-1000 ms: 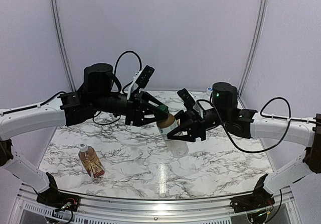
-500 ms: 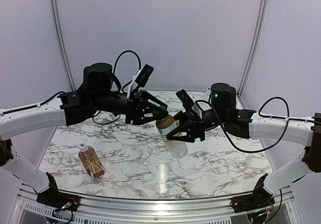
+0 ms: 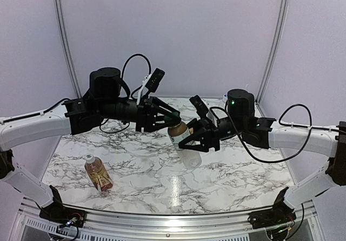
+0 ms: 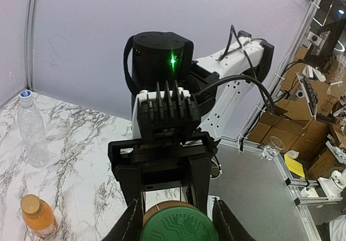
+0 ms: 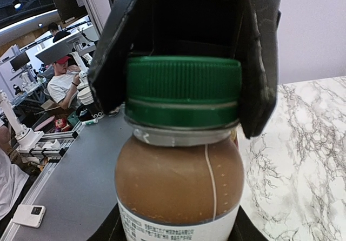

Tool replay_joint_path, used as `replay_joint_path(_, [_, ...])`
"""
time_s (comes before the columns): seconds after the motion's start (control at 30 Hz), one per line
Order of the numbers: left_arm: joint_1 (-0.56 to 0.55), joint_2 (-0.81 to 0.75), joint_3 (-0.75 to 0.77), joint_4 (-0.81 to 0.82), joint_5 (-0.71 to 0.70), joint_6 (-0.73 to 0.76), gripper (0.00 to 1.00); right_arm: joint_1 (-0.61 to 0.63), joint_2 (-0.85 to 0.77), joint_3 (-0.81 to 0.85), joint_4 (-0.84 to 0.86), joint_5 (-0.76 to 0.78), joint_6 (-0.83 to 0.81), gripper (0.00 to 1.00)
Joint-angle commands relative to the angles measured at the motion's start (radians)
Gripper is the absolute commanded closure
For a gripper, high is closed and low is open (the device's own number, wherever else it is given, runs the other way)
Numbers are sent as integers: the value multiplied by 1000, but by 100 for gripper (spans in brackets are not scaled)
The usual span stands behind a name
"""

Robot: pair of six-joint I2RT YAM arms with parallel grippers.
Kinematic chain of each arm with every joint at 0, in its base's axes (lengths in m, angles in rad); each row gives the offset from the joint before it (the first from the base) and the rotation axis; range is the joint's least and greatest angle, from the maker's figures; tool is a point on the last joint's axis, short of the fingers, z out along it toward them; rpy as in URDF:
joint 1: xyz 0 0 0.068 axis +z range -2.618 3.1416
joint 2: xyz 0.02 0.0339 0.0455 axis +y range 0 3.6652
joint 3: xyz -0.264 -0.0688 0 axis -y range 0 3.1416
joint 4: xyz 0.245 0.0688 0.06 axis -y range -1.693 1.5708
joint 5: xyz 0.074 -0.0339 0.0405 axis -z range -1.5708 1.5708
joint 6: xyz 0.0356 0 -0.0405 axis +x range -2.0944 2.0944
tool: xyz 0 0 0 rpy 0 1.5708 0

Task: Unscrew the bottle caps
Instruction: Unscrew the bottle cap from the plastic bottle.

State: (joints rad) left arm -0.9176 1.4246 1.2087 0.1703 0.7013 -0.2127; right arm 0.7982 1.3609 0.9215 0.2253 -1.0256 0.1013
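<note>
While the right gripper (image 3: 188,141) was clamped round the white-labelled body of a brown-drink bottle (image 5: 175,184), holding it in the air above the marble table (image 3: 243,171), the left gripper (image 3: 173,123) had its jaws closed on the bottle's dark green cap (image 5: 184,89), one finger against each side. A red-labelled tea bottle (image 3: 98,173) lay on its side near the table's front left.

A short bottle (image 3: 183,139) of brown drink with a white label hangs tilted above the marble table (image 3: 243,171), its ribbed dark green cap (image 5: 184,84) screwed on. An amber tea bottle (image 3: 99,175) with a red label and white cap (image 3: 89,158) lies front left. Toward the far side, an orange juice bottle (image 4: 39,219) with an orange cap (image 4: 31,203) and a tall clear bottle (image 4: 31,130) with a white-and-blue cap (image 4: 25,94) stand upright.
</note>
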Motion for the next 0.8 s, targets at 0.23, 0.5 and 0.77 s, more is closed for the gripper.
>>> replay_joint_path(0.23, [-18,-77,-22,32,-513,-303,100,-4,-40,43,-146,482,-139,81])
replay_joint_path(0.5, [-58,-49,31,-64,-680,-394,100,2,-47,31,-130,534,-159,81])
replay_joint_path(0.77, [-49,-58,6,4,-570,-357,75,4,-50,13,-120,438,-167,81])
